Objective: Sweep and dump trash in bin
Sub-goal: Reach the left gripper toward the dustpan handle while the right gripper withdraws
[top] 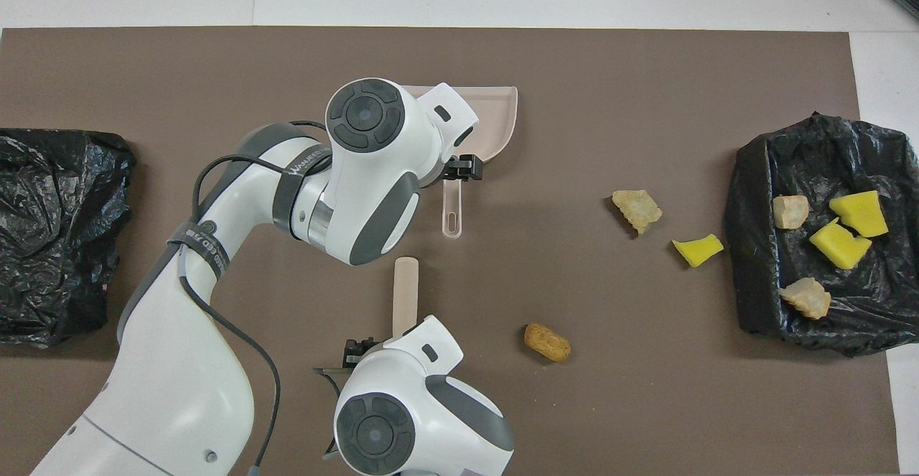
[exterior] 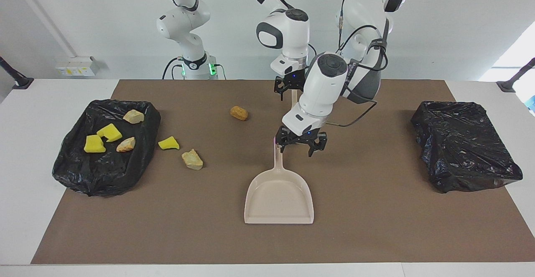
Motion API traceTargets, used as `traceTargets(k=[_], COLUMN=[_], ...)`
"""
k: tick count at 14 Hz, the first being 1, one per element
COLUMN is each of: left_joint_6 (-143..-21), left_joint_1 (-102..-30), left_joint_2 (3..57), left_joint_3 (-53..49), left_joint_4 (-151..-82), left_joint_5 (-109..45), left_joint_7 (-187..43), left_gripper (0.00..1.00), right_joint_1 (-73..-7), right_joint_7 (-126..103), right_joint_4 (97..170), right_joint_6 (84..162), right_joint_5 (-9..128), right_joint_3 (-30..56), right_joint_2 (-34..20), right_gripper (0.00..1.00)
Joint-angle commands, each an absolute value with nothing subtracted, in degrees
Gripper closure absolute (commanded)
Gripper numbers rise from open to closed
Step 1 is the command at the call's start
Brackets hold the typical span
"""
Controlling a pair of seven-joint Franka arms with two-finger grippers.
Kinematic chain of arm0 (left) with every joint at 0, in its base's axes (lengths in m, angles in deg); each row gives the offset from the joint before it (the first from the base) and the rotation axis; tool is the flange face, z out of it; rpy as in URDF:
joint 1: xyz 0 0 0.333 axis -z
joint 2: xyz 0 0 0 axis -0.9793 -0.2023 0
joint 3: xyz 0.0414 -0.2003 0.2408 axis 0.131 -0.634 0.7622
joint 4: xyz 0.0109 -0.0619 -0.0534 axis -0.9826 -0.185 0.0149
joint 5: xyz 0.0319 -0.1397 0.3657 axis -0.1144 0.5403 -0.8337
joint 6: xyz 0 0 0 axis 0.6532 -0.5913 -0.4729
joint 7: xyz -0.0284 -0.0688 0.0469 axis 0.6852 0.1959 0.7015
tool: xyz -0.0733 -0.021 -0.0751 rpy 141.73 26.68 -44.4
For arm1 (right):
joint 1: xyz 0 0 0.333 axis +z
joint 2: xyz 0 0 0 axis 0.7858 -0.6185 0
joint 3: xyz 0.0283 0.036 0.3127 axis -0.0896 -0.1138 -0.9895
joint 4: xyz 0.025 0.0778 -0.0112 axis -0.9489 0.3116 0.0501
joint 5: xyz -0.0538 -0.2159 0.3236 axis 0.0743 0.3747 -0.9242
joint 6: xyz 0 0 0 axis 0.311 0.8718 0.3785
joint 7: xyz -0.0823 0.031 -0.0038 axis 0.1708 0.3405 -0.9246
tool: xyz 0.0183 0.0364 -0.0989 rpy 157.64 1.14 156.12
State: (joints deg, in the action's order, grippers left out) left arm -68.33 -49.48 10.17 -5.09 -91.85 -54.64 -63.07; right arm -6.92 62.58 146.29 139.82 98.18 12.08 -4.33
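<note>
Here, brown mat (exterior: 376, 227) covers white table (exterior: 25, 143), white wall (exterior: 83, 18) above.

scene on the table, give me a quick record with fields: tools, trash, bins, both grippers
dustpan: beige dustpan flat on the brown mat, handle toward the robots
brush: beige brush lying nearer the robots than the dustpan
left gripper: left gripper open at the dustpan handle
right gripper: right gripper above the brush
loose trash: brown lump, yellow sponge bit, beige chunk on the mat
binned trash: four scraps in the black-lined bin at the right arm's end
second bin: black-lined bin at the left arm's end
</note>
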Motion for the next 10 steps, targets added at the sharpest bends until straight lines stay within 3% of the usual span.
traceTargets(k=[1, 6, 7, 8, 10], left_joint_6=[-69.82, -69.47, -69.12, -68.94, -68.42], left_joint_1=[-48.01, -46.78, -46.86, -46.78, -47.3], left_joint_2=[9.24, 9.05, 9.06, 9.23, 9.84], left_joint_3=[-4.39, -4.22, -4.21, -4.13, -3.95], left_joint_4=[-92.69, -93.92, -93.84, -93.75, -93.57], left_joint_5=[-55.85, -55.94, -55.85, -55.85, -55.85], left_joint_7=[-61.9, -60.58, -60.41, -59.71, -59.09], left_gripper=[0.0, 0.0, 0.16, 0.52, 0.84], right_joint_1=[-6.71, -6.62, -6.7, -6.71, -6.71], right_joint_7=[62.77, 56.28, 55.57, 55.3, 54.78], right_joint_4=[148.14, 150.07, 150.08, 150.08, 149.9], right_joint_6=[140.26, 137.45, 136.75, 136.57, 135.6], right_joint_5=[98.98, 93.45, 93.35, 93.09, 92.64], right_joint_3=[11.97, 10.73, 10.73, 10.65, 10.38], right_joint_2=[-3.19, -1.78, -1.78, -1.78, -1.78], right_gripper=[0.06, 0.19, 0.2, 0.24, 0.34])
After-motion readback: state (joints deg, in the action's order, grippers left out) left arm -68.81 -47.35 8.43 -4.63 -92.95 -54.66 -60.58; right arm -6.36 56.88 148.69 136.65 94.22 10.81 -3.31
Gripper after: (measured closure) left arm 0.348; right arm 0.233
